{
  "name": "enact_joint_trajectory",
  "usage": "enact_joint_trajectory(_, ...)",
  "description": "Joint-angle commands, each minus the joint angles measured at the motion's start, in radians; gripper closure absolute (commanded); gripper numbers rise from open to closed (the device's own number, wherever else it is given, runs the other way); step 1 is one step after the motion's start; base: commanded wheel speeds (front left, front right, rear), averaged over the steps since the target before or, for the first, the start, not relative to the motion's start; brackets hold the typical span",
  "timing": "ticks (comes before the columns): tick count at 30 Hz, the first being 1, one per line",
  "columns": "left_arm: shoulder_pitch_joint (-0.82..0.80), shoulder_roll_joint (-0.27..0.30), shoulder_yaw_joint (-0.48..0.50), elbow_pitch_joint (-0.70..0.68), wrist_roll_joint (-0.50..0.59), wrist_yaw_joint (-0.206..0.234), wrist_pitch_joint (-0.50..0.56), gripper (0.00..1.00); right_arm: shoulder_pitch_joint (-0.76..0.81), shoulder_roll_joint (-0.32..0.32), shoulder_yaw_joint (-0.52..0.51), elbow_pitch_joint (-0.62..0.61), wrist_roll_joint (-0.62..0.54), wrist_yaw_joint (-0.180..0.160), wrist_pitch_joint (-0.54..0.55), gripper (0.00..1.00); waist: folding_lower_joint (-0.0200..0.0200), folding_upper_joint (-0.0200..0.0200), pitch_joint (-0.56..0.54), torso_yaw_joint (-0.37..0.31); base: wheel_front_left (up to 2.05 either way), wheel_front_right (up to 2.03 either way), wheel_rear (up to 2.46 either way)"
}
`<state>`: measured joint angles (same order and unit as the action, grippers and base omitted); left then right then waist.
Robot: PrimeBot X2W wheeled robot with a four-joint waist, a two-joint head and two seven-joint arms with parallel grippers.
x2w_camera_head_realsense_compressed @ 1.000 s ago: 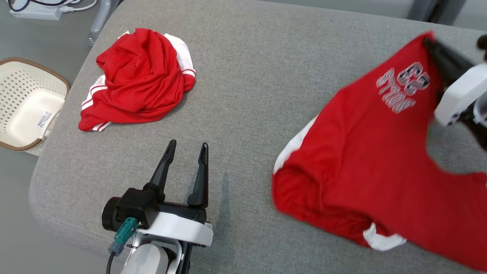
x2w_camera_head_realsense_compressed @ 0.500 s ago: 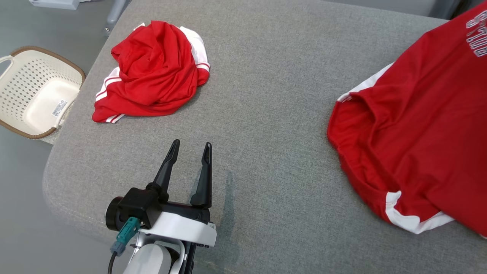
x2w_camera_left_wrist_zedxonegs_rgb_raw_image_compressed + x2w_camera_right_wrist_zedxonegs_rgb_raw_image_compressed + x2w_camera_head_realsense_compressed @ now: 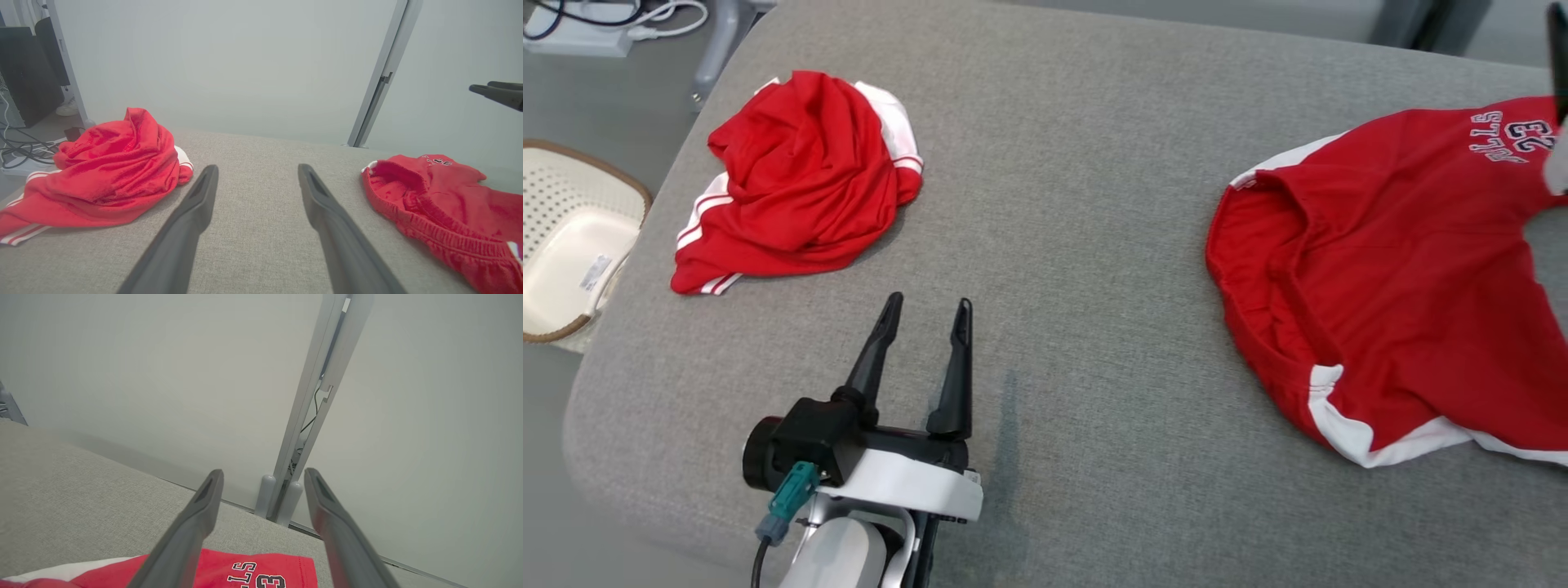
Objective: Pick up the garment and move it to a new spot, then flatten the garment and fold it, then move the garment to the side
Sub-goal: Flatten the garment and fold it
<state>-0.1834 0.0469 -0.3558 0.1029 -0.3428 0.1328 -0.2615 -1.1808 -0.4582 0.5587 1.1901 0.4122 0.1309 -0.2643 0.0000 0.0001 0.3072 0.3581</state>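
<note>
Grey cloth-covered table [image 3: 1078, 163] seen from the robot's head, with its rounded near-left corner in view and grey floor beyond the left edge. A pale basket [image 3: 564, 237] stands on that floor, close to the edge.

A crumpled red garment [image 3: 792, 188] with white stripes lies heaped near the far-left side of the table. The printed red garment [image 3: 1388, 269], the one being handled, lies spread out on the right side, its open waistband facing the middle and white trim along its near hem. Its right part runs past the edge of the picture. A wide stretch of bare cloth separates the two garments.

The left gripper [image 3: 929, 302] hovers over the near part of that bare stretch. Its jaws stand wide apart and empty, touching neither garment.

The right wrist view looks along the right gripper [image 3: 263, 473]. Its two dark fingers are spread wide with only air between them. They are above the top corner of the printed garment, where white lettering and the number 23 [image 3: 269, 582] show. This view also shows the table's far edge just past that corner, and a grey metal post [image 3: 310, 400] against a pale wall behind it.

The left wrist view sits low, showing both garments as mounds either side of its fingers. It shows the gathered elastic of the waistband [image 3: 433, 237] and loose cables [image 3: 16, 147] on the floor at far left. The right gripper's fingertips appear there at upper right, raised well clear of the table.
</note>
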Motion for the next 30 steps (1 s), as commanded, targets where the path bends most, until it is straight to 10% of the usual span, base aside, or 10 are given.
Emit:
enact_joint_trajectory(1, -0.012, 0.006, 0.01, -0.001, 0.006, -0.001, -0.003, 0.0, 0.018, 0.014, -0.005, -0.019, -0.008, 0.0, -0.002, 0.0, 0.0, -0.0001, -0.02, -0.027, 0.0, 0.0, 0.0)
enact_joint_trajectory(15, 0.023, 0.005, 0.071, -0.004, 0.033, -0.017, -0.003, 0.0, 0.489, 0.08, -0.29, -0.542, 0.007, 0.0, -0.002, 0.0, 0.0, -0.0001, -0.133, -0.218, 0.0, 0.0, 0.0)
enact_joint_trajectory(30, 0.03, 0.004, 0.016, 0.075, 0.054, -0.088, -0.003, 0.0, 0.904, 0.312, -0.538, -0.863, -0.098, 0.0, -0.002, 0.0, 0.0, -0.0001, -0.138, -0.332, 0.0, 0.0, 0.0)
